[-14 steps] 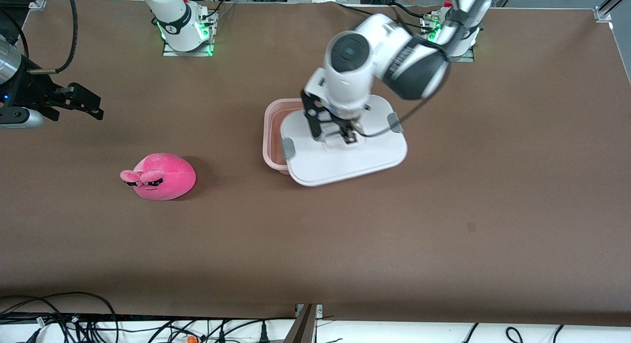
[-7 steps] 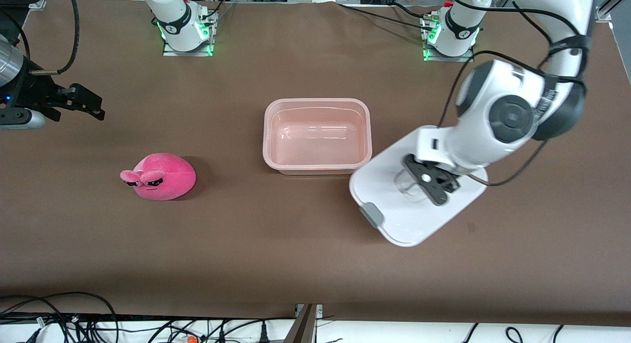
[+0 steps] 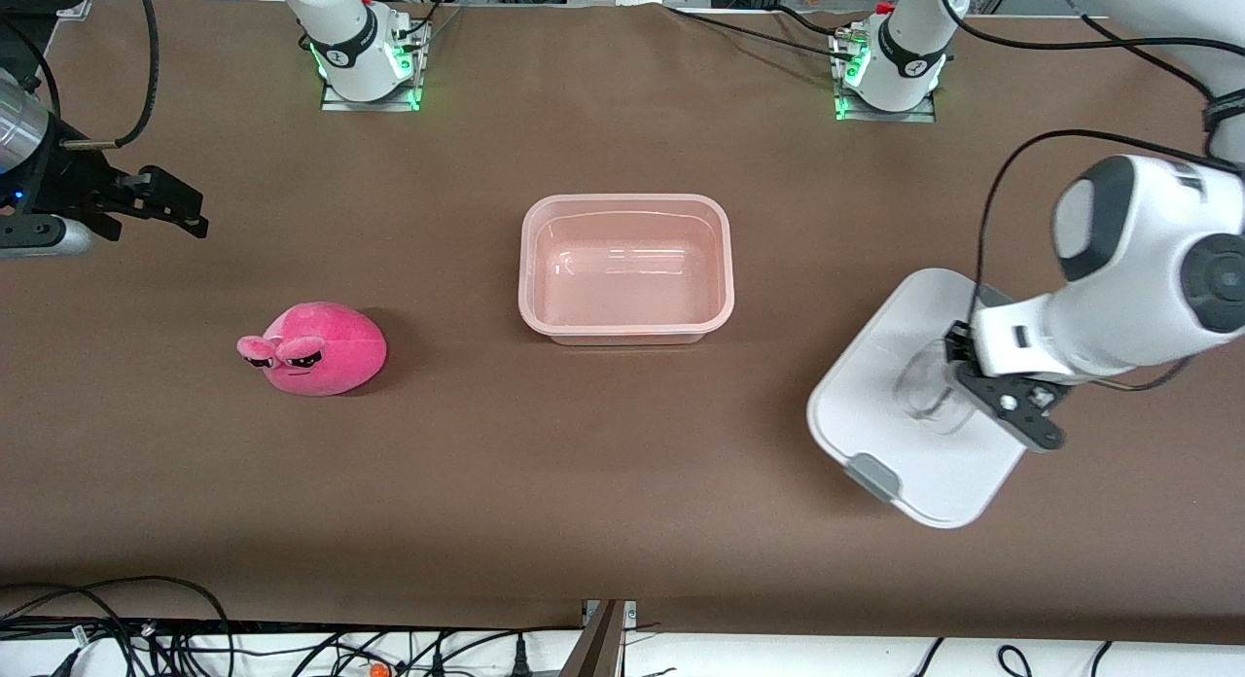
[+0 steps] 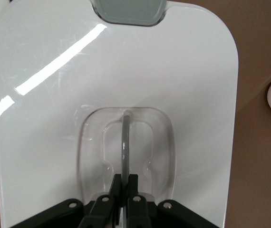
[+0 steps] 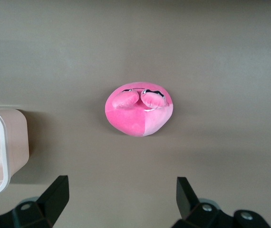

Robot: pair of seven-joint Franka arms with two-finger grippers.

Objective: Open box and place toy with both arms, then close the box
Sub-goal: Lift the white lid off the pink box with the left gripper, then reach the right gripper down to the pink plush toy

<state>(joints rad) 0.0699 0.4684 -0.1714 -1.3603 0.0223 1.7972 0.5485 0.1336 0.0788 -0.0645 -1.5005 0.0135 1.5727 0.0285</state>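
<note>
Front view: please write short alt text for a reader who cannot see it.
The left gripper holds the white lid by its handle, over the table toward the left arm's end. The pink box sits open and empty mid-table; the toy lies near the waiting, open right gripper.

Left arm: reaches from its base toward its own end of the table, wrist turned down; left gripper (image 3: 978, 377) pinched on the lid's handle. Right arm: waits at its end; right gripper (image 5: 121, 197) downward, 2 fingers (image 5: 54, 197) spread wide.
</note>
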